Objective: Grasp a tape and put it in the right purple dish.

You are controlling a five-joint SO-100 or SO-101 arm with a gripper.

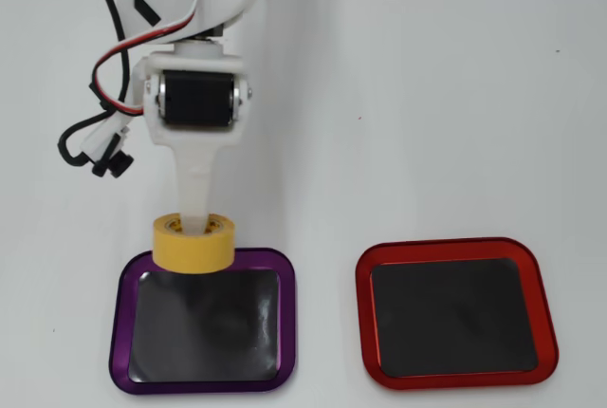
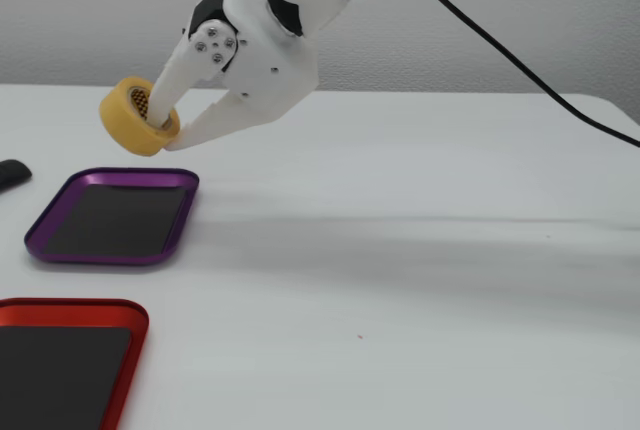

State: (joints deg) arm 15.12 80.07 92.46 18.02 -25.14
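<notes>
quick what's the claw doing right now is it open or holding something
Claw: shut on the tape, one finger through its core, held in the air near the purple dish.

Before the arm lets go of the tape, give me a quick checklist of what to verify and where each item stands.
1. Grip on the tape: ok; the gripper has one finger through the core and one outside the wall.
2. Tape off the table: ok; the fixed view shows it held in the air.
3. Tape over the purple tray: partly; overhead it overlaps the far rim, and the fixed view shows it in the air above the tray.
4. Purple tray empty: ok.
5. Clear of the red tray: ok.
</notes>
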